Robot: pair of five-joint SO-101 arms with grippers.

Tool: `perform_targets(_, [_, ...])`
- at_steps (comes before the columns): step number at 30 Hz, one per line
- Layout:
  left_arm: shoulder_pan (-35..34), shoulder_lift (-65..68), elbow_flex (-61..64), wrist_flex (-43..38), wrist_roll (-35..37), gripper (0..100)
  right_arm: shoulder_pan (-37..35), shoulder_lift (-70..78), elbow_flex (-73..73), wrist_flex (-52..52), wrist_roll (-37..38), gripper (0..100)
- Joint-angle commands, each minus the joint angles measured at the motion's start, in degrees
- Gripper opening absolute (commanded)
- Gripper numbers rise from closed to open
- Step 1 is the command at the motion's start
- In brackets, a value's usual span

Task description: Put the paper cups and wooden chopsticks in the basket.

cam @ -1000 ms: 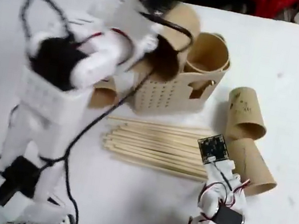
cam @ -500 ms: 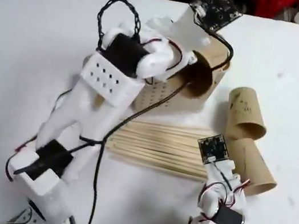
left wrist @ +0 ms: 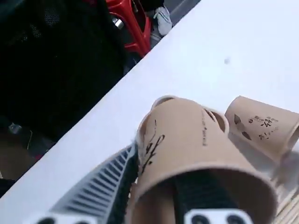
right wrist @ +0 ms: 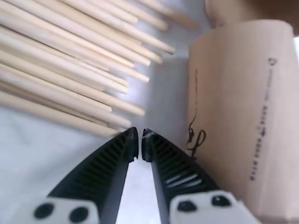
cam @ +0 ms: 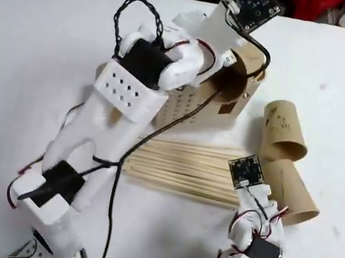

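The right gripper [right wrist: 139, 137] is seen near the front edge of the table [cam: 43, 26], low over the surface. Its jaws are all but closed and nothing is held between them. It is parked in the gap between the chopsticks [cam: 179, 167] and a lying cup [cam: 292, 190], exactly where it was a second ago. The chopsticks are spread in a flat bundle at the middle of the table, just in front of the basket [cam: 189, 108]. A second lying cup [cam: 282, 130] is set just behind the first, toward the right edge.

Farther back, over the basket, the change is found. The left arm, which was left of the basket a second ago, has been swung across above it. The left gripper [left wrist: 159, 172] is clamped on the wall of a held cup [left wrist: 196, 140], one finger inside the mouth and the other outside. The held cup is tilted on its side over the basket's right end, and it has been shifted only slightly in the last half second. What looks like the rim of another cup [left wrist: 216, 117] is glimpsed just behind it.

Release of this cup is judged to be close. At least three lying cups and all the chopsticks are left to be gathered.
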Motion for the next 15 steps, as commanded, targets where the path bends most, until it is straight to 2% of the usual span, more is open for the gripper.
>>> perform_targets(1, [0.84,-0.48,-2.11,-4.75,0.97,12,0.92,-0.31,0.18,-1.19,0.35,2.8])
perform_targets(7, [0.92,-0.48,-1.93,-9.58,0.97,12,0.92,-0.31,0.18,-1.19,0.35,2.8])
perform_targets(15, [-0.22,-0.4,-1.67,-9.58,0.97,12,0.92,-0.31,0.18,-1.19,0.35,2.8])
